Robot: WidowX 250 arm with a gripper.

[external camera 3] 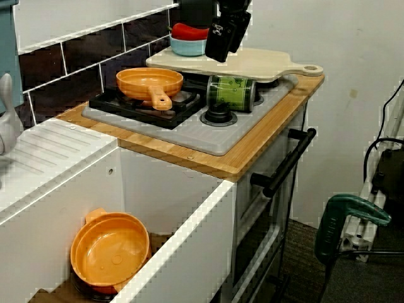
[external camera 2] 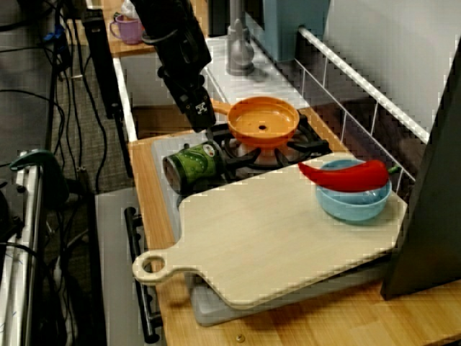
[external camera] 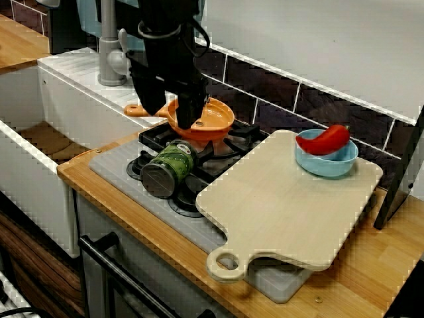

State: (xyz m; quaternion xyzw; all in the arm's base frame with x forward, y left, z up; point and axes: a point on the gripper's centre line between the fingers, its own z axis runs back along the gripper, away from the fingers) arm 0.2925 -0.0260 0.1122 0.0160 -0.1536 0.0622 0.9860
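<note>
My claw (external camera 2: 201,119) hangs just above the green can (external camera 2: 193,163), holding nothing; whether its fingers are spread I cannot tell. The can lies on its side on the hob (external camera: 106,164), beside the orange pan (external camera 2: 262,122). Being round, it may roll, so I judge it best to centre squarely over it.

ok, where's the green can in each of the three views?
Front view: green can lies on its side on the hob, left of centre, below the orange pan.
Right-end view: green can left of centre, just beyond the cutting board.
Left-end view: green can upper centre, in front of the cutting board.
Shared landmark: orange pan on the burner next to it.
</note>
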